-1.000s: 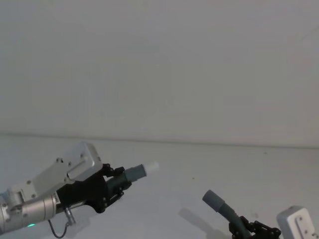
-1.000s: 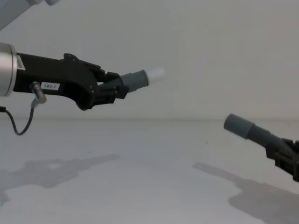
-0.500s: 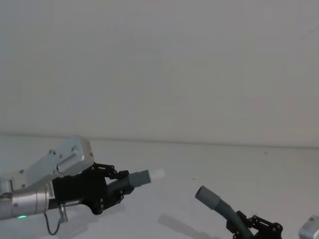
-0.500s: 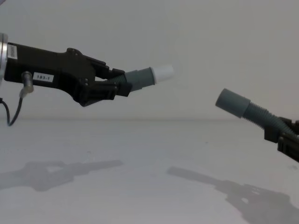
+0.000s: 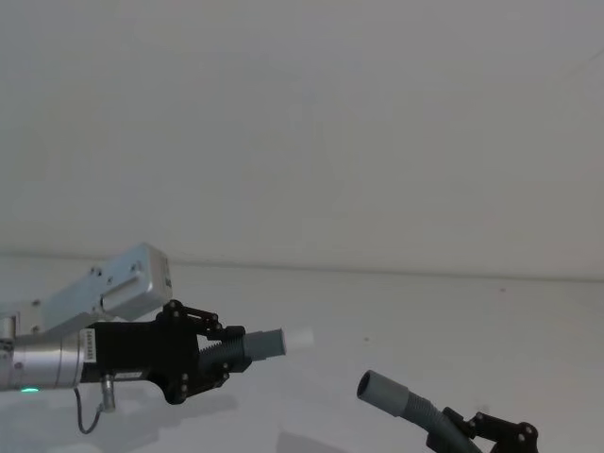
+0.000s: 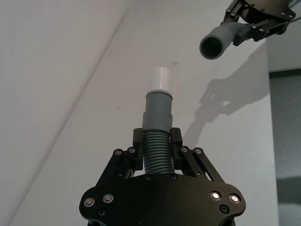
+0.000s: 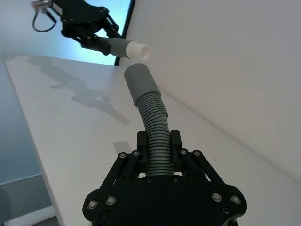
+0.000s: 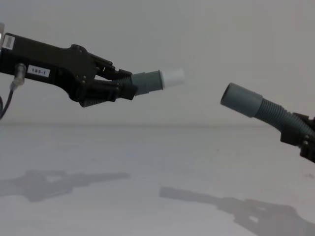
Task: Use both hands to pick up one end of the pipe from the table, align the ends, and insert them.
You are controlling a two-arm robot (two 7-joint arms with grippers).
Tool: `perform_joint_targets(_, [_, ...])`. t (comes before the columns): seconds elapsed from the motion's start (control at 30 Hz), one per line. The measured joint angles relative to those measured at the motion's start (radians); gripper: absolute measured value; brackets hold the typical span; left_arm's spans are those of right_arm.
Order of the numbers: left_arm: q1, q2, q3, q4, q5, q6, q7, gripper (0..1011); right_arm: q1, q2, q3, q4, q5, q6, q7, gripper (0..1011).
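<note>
Aloft, the left gripper [image 8: 122,86] clamps the white-tipped hose [image 8: 150,81]. The right gripper [image 8: 294,132] grips the open-cuffed hose [image 8: 243,101] (mouth facing the tip), ends apart above the table [image 8: 147,157].

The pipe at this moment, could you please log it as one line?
left gripper: shut on tipped pipe, raised | right gripper: shut on cuffed pipe, raised | tip and cuff: apart, not inserted

A small white label [image 8: 38,72] on the side of the left gripper [image 8: 123,84] says "183-1". Another white sticker [image 8: 8,42] farther back is too small to read.
</note>
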Motion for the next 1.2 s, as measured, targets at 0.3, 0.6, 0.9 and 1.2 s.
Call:
perform_joint_targets(0.3, [-0.051, 0.014, 0.023, 0.008, -0.009, 0.012, -0.069, 305, 0.018, 0.025, -0.008, -0.004, -0.004, -0.012, 0.021, 256])
perform_joint_targets(0.6, [-0.085, 0.037, 0.041, -0.015, -0.017, 0.031, -0.12, 305, 0.026, 0.034, -0.016, -0.038, -0.049, 0.055, -0.032, 256])
perform_joint_targets(0.9, [-0.107, 0.055, 0.057, -0.044, -0.024, 0.054, -0.154, 305, 0.032, 0.03, -0.025, -0.063, -0.097, 0.123, -0.091, 256])
perform_joint_targets(1.2, [-0.125, 0.065, 0.071, -0.059, -0.025, 0.07, -0.169, 305, 0.036, 0.026, -0.029, -0.076, -0.123, 0.144, -0.118, 256])
